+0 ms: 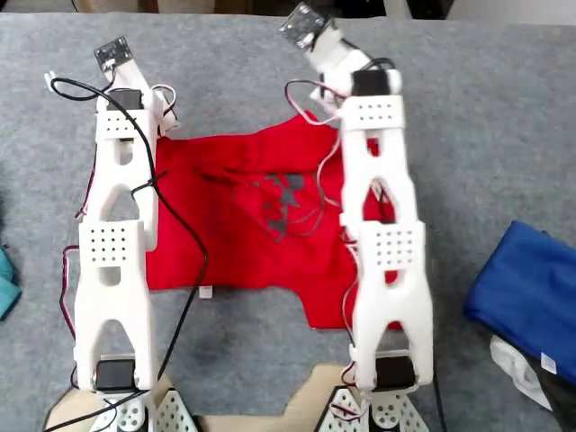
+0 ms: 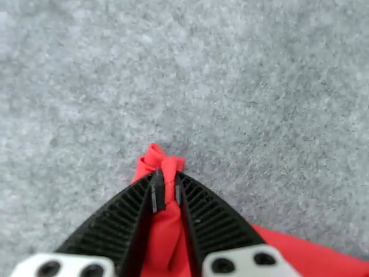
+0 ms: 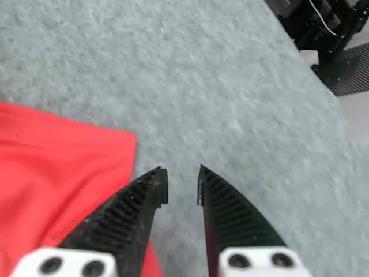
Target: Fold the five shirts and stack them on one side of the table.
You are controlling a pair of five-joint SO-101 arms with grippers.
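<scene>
Pinching: left jaws clenched on a bunched corner of the red cotton shirt [image 2: 166,231]; only the tips bite, and a small nub of cloth pokes past them.
Right jaws: parted, holding nothing, over bare table just beside the shirt's other far corner.
Shirt location: spread out and unfolded in the middle of the grey felt-covered table [image 1: 486,108], dark print up, partly under both arms.
Risk, slip: the grip looks shallow, so the corner could pull free on a lift or drag.
Risk, skew: with one corner held and the other loose, any pull would likely twist or bunch the shirt and give a crooked fold.
Risk, snag: a loose black cable [image 1: 193,261] from the left arm lies across the cloth and could catch or drag it.
In the way: the right arm lies over the shirt's right side and may pin it.
Nearby: folded blue cloth [image 1: 526,292] at the right table edge, well apart from the shirt, with a white item [image 1: 517,358] just beside it; a teal scrap [image 1: 4,283] sits at the left edge.
</scene>
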